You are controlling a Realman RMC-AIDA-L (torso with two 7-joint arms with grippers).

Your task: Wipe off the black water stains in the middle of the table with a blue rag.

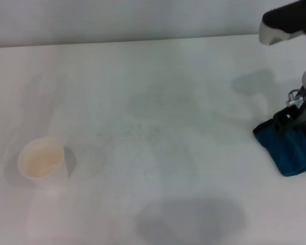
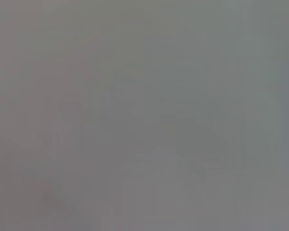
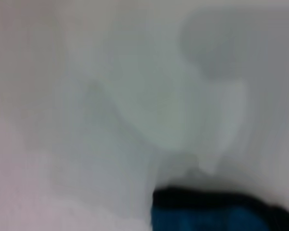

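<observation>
The blue rag (image 1: 290,150) lies bunched at the right edge of the white table (image 1: 158,71), teal with a black trim. My right gripper (image 1: 296,118) stands on the rag's far end, its dark fingers opening at the cloth. The rag also shows in the right wrist view (image 3: 216,217) as a teal patch with a black edge. No dark blot shows in the middle of the table. Only faint greyish streaks (image 1: 143,127) show there. The left gripper is out of view. The left wrist view is plain grey.
A white paper cup (image 1: 42,162) stands upright at the left of the table, open and seemingly empty. The table's far edge (image 1: 143,40) meets a pale wall. A soft grey shadow (image 1: 191,217) lies at the front middle.
</observation>
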